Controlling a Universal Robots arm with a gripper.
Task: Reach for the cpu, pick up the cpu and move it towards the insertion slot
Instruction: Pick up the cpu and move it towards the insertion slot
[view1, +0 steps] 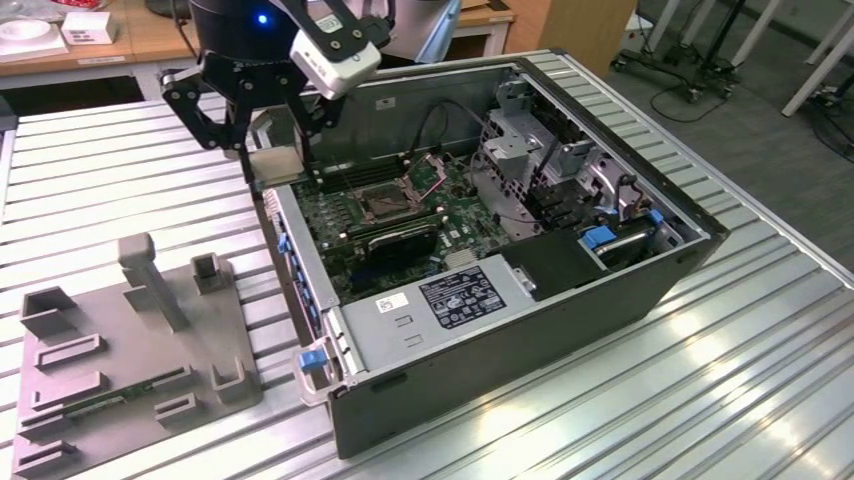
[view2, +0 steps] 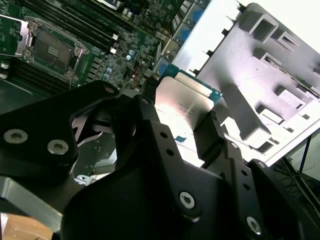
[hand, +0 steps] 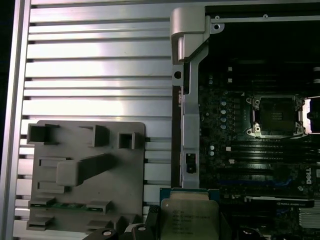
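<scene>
Ribbed metal desk (view1: 747, 330) carrying an open computer case (view1: 534, 300) and, toward the exterior view's left, a grey plastic tray (view1: 127, 370). Thin green memory stick (view1: 114, 393) lying in a tray groove. Green motherboard (view1: 387, 225) exposed inside the case, with the insertion slot (view1: 379, 205) showing a silvery frame around a dark centre; same slot seen in both wrist views (view2: 51, 48) (hand: 277, 115).

Black claw (view1: 274, 160) raised over the case's edge nearest the tray, closed on the cpu (view1: 276, 163). Chip gripped by its edges between dark fingers (view2: 207, 137), pale metal face visible in both wrist views (view2: 182, 102) (hand: 189, 218). Held clear of the tray, above the case wall, near but apart from the slot.
</scene>
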